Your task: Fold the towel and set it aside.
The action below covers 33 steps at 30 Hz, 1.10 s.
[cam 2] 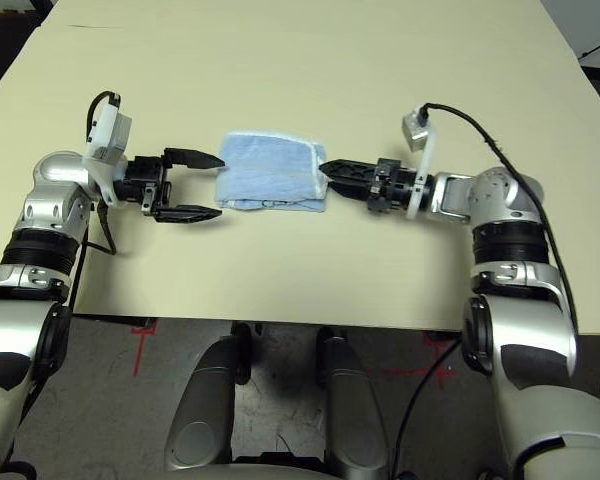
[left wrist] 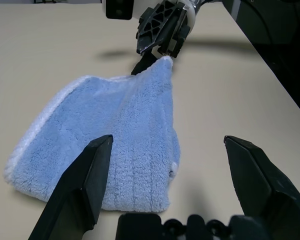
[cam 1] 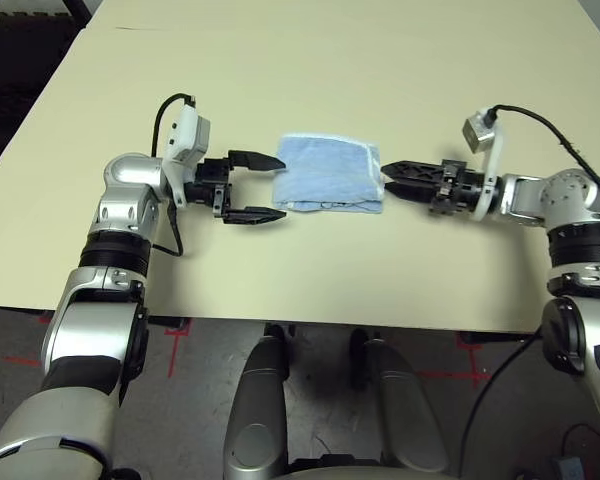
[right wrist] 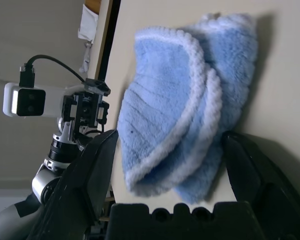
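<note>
The towel (cam 1: 327, 172), a light-blue terry cloth with white edging, lies folded into a small rectangle flat on the table between my two grippers. My left gripper (cam 1: 283, 188) is open at its left edge, one black finger at each corner of that side. In the left wrist view the towel (left wrist: 120, 130) reaches just between the spread fingers (left wrist: 85, 185). My right gripper (cam 1: 383, 172) points at the towel's right edge. The right wrist view shows its fingers (right wrist: 90, 175) wide apart, the folded layers (right wrist: 180, 115) lying between and ahead of them. Neither gripper holds the cloth.
The cream table (cam 1: 310, 60) stretches far beyond the towel and to both sides. Its front edge (cam 1: 310, 320) runs just below my forearms, with dark floor under it. A black cable (cam 1: 545, 125) loops over my right wrist.
</note>
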Each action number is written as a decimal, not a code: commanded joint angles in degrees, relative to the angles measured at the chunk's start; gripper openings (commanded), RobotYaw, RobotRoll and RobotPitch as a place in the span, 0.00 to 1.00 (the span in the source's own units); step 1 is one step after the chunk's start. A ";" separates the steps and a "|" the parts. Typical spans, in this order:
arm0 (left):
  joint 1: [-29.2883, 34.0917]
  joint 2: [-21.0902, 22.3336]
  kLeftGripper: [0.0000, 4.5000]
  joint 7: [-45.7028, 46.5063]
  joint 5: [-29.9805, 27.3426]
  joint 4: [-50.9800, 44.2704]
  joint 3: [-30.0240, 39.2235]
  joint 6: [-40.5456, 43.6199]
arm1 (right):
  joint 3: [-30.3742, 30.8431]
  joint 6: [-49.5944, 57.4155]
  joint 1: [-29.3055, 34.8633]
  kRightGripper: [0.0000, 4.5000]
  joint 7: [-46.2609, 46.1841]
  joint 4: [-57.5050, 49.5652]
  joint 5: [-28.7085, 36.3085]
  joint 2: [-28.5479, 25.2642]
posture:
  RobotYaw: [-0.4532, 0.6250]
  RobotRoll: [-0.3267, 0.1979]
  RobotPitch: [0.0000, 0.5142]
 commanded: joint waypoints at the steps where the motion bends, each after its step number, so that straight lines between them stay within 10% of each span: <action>1: 1.03 -0.13 1.00 -0.58 -0.42 -2.03 -0.45 0.67 | 1.12 -1.71 -1.73 0.99 -1.58 3.85 -1.62 2.95 | 0.53 0.62 0.57; 9: 1.98 0.19 1.00 -0.58 -0.48 -3.68 -0.34 1.53 | 0.77 -2.40 -2.69 0.91 -1.62 5.60 -2.34 3.84 | 0.53 0.62 0.57; 20: 1.93 0.34 1.00 -0.58 -0.41 -3.35 -1.29 1.53 | -0.09 -0.56 -1.83 0.03 -1.61 3.24 -1.88 3.23 | 0.52 0.62 0.55; 33: 2.07 0.40 1.00 -0.58 -0.26 -2.45 -0.95 2.51 | -8.40 -8.05 -2.56 0.01 -4.77 0.26 0.41 0.71 | 0.50 0.62 0.55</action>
